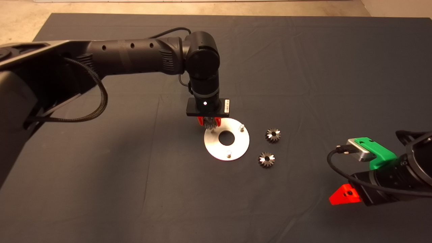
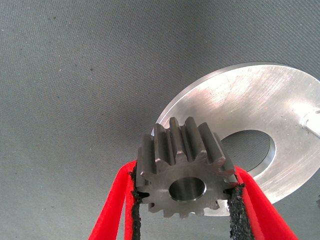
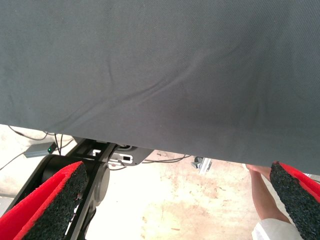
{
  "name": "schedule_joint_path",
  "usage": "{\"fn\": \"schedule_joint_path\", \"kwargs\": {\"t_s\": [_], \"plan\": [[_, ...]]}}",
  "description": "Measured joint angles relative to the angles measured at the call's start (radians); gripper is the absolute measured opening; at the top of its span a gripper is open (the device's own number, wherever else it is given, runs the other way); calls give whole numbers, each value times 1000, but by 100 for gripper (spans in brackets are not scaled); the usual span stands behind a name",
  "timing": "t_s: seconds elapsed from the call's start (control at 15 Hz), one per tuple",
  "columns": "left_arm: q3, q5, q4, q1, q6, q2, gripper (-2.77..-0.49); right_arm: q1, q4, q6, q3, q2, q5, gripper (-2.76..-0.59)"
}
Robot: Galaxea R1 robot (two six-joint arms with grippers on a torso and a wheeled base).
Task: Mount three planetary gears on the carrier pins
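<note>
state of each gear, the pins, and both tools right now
left tool: shut on held gear, over the disc's edge
held gear: gripped, not on a pin
two loose gears: flat on mat beside disc
carrier pins: upright, two visible ones bare
right tool: open, parked, holding nothing

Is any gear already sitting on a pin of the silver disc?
No: two gears lie on the mat, and the left gripper holds the third gear.

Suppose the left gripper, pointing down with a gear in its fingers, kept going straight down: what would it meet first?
Most likely the silver disc near its edge: the left gripper holds its gear just above there, possibly over a carrier pin; depth is unclear.
</note>
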Motion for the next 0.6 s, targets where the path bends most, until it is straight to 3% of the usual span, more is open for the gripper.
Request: {"fn": "schedule_joint_path", "kwargs": {"t_s": [0.2,0.4,0.6], "plan": [[0,9,0,0,1,0,-240,0,0,0,0,0,0,-62],[18,46,-1,1,-5,0,-240,0,0,0,0,0,0,-62],[51,53,0,7,-36,-6,-240,0,0,0,0,0,-1,-62]]}}
